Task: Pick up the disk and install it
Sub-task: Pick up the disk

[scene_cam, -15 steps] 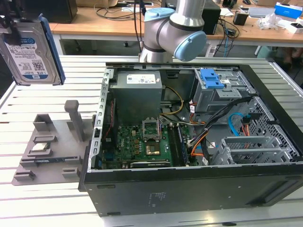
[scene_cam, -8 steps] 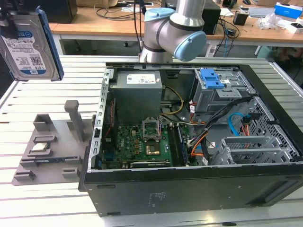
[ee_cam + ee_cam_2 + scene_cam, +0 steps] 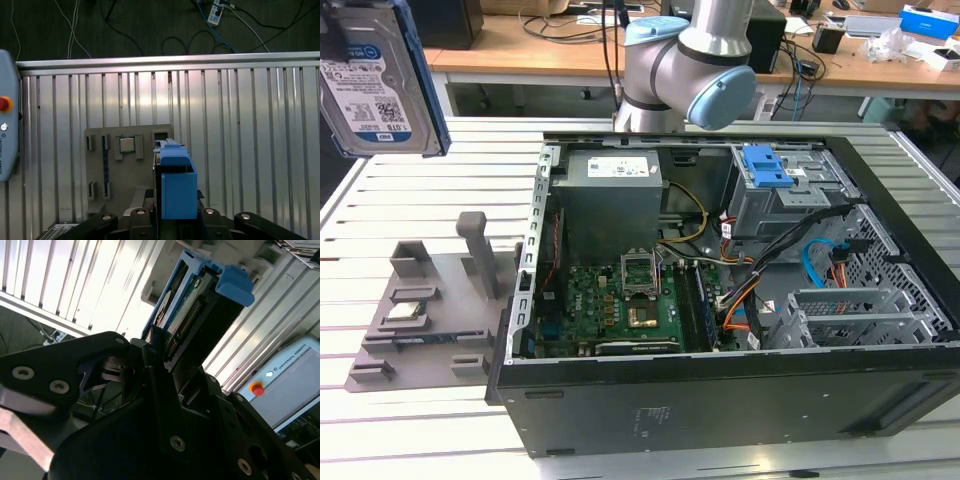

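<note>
The gripper (image 3: 165, 347) holds the disk (image 3: 375, 80) lifted in the air, over the far corner of the slatted metal table (image 3: 400, 200) at the exterior view's left. Its black fingers (image 3: 150, 365) are clamped on one end of the disk. The disk carries a white-and-blue label with barcodes and small print, and a blue rail frame surrounds it. Below, near the same table edge, lies a grey fixture plate (image 3: 420, 320) with a small square chip (image 3: 408, 308) on it. Beside the plate stands the open computer case (image 3: 720, 300).
</note>
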You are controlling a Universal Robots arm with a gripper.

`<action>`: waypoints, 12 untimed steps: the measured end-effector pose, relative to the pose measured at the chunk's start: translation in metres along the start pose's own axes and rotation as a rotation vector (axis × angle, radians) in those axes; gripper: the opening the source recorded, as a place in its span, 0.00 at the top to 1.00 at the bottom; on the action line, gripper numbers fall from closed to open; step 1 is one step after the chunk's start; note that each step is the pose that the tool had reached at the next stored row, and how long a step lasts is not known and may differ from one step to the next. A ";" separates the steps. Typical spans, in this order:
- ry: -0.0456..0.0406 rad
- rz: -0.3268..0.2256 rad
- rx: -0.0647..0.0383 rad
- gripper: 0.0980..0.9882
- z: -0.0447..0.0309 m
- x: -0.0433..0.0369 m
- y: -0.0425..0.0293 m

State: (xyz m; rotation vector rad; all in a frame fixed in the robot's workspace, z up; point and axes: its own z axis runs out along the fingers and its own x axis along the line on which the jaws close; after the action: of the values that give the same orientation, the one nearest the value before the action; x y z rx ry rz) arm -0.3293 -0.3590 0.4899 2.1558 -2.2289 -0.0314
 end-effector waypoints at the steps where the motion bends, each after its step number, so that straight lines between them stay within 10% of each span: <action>1: 0.0000 0.000 0.000 0.70 -0.0019 0.0000 0.0001; 8: 0.0002 0.000 0.000 0.70 -0.0041 -0.0001 -0.0006; 12: 0.0001 0.000 0.000 0.70 -0.0047 -0.0006 -0.0178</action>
State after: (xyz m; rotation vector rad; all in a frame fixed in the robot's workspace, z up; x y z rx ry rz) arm -0.3113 -0.3589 0.4939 2.1557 -2.2288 -0.0315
